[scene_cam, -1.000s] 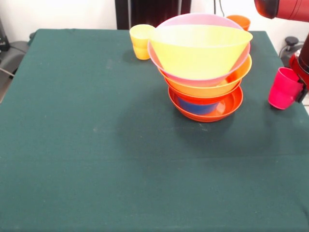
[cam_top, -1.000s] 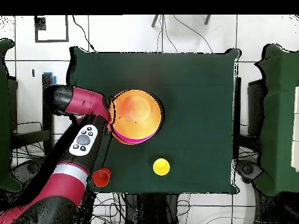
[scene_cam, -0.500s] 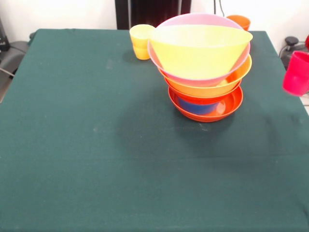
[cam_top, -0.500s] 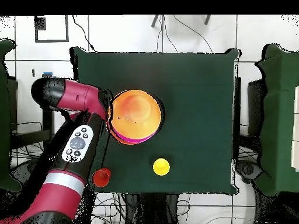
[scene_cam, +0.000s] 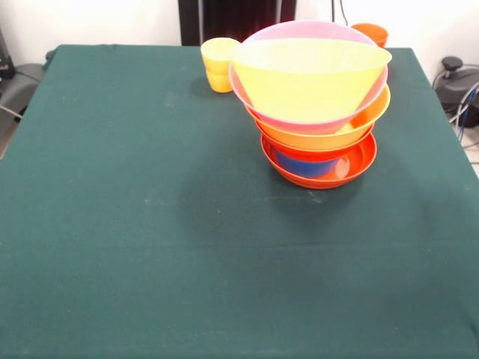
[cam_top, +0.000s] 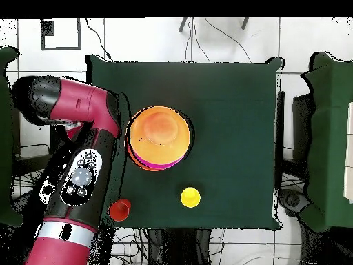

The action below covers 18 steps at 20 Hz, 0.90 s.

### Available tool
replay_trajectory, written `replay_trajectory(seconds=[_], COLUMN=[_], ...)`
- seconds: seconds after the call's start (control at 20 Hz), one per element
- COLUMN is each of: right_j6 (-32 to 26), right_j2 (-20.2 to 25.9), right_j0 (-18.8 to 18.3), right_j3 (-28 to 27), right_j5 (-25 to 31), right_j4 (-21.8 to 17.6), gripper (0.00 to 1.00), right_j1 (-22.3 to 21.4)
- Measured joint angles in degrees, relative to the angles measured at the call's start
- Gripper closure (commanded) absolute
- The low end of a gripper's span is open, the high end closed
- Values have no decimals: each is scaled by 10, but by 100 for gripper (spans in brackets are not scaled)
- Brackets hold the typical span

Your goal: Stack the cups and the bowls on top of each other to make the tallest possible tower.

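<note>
Covering most of the front view, the green table (scene_cam: 150,247) carries the tower (scene_cam: 314,105) of nested bowls near its far right. The red arm (cam_top: 76,172) looms off the table's side overhead, its end effector hidden, commanded closed. A yellow cup (scene_cam: 219,63) stands just beside the tower; an orange cup (scene_cam: 372,32) sits behind it.
</note>
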Motion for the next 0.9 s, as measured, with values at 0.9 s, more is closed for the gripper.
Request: replay_trajectory(seconds=[0.9], right_j6=[0], right_j2=[-12], right_j0=[-25], right_j3=[-2], right_j5=[65], right_j4=[-39], gripper=[100], right_j1=[-85])
